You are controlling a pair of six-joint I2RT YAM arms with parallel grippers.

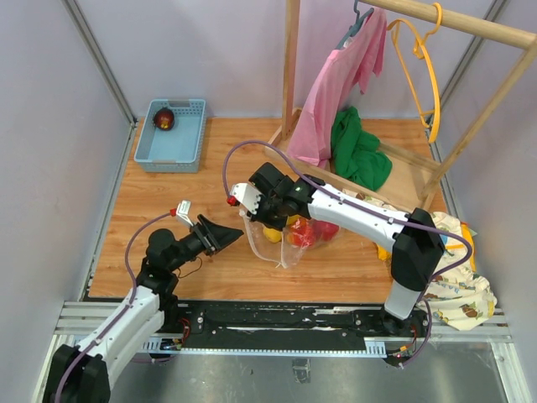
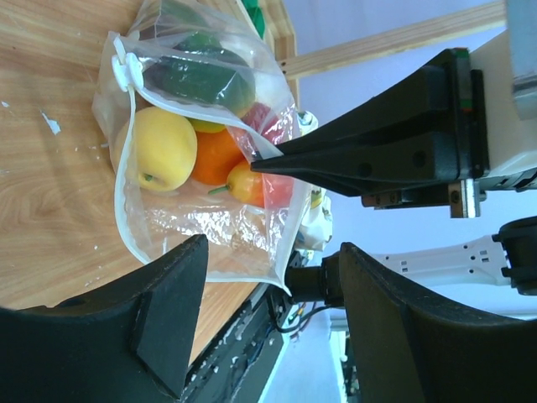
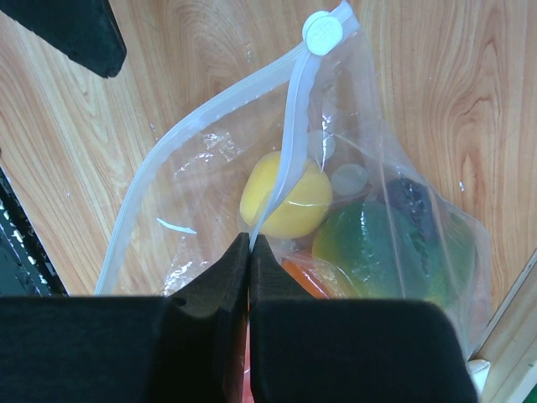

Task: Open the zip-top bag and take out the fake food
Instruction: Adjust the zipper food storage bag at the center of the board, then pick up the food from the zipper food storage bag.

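While the left gripper hangs near the left with its jaws spread wide, just left of the zip-top bag, the right gripper is pinched tight on one lip of the bag's white zip strip. The bag lies mid-table with its mouth parted and the fake food inside: yellow, orange, red and dark green pieces. Far left, a blue basket holds one dark red fruit.
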